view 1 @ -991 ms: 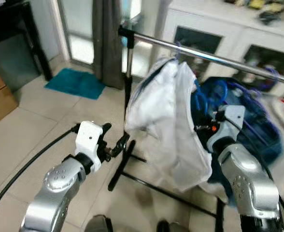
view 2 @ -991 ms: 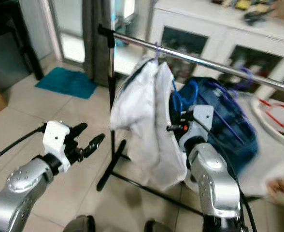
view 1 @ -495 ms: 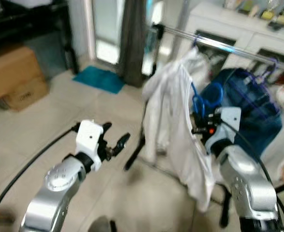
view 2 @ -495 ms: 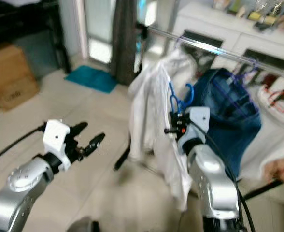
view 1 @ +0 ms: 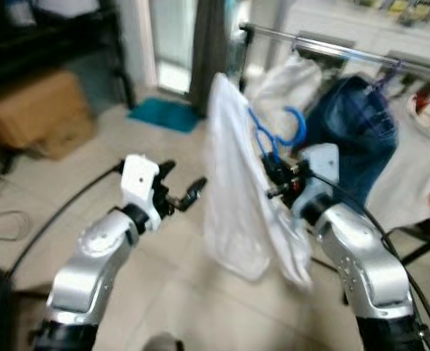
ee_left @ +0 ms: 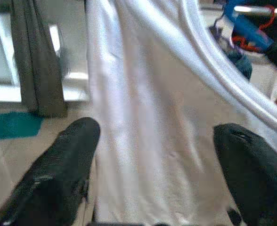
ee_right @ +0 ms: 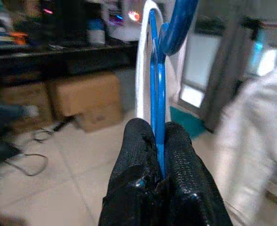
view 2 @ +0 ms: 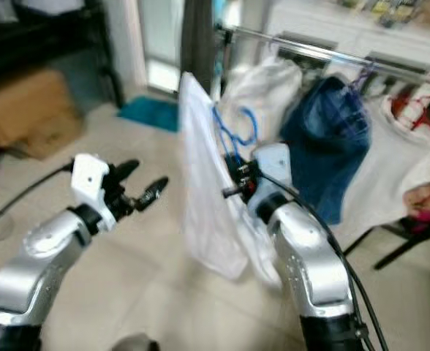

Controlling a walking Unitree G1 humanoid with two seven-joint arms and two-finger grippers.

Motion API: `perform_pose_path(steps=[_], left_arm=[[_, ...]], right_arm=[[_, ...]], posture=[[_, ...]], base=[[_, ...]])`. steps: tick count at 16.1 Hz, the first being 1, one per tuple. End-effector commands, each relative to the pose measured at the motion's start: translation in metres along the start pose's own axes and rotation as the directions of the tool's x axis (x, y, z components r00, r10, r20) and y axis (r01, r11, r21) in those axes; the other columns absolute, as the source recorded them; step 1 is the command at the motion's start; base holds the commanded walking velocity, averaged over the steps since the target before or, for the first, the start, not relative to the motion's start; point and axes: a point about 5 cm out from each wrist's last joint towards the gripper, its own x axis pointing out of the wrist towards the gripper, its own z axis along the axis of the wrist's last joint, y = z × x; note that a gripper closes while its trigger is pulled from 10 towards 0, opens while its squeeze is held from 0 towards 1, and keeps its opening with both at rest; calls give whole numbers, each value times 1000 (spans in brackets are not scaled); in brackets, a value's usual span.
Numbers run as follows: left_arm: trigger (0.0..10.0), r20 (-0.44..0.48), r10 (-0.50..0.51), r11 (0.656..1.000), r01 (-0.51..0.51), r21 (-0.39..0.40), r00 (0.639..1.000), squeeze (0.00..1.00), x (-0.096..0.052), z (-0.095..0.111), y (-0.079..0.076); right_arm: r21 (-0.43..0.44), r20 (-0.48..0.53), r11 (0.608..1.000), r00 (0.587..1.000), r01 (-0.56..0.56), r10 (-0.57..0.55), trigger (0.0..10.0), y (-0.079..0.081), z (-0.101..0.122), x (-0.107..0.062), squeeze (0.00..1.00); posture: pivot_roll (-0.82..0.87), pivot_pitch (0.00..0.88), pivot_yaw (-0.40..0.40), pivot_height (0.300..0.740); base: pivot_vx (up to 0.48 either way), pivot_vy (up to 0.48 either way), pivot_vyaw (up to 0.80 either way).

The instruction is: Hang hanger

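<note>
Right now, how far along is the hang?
Done: right gripper is pinched shut on the blue hanger, which carries a white garment. In hand: held off the clothes rail. Left: hook not yet over the rail. Left gripper is open, beside the garment.

Cardboard box (view 1: 43,110), teal mat (view 1: 164,115)

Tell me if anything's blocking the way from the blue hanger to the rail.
Nothing visible does. The right pincer holds the blue hanger with its white shirt below the rail; a white garment and a blue one already hang there.
</note>
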Motion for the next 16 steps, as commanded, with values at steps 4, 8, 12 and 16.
perform_pose_path(steps=[4,8,12,16], left_arm=[[10000,72,-41,997,37,65,997,1000,27,24,2],[10000,148,-109,990,95,100,983,0,44,41,-7],[10000,166,-171,982,154,109,971,0,52,42,-18],[4667,172,-66,995,51,91,983,0,60,43,-4]], right_arm=[[-47,71,988,986,-145,148,0,21,16,5,0],[-46,78,983,981,-177,180,0,24,17,7,0],[-57,81,981,978,-187,191,0,25,18,7,0],[-100,115,971,967,-215,226,0,29,23,5,0]], posture=[[-21,0,-57,740],[-31,0,-61,740],[-49,0,-47,740],[-46,0,-47,740]], base=[[0,0,0],[0,0,0],[0,0,0],[0,0,0]])
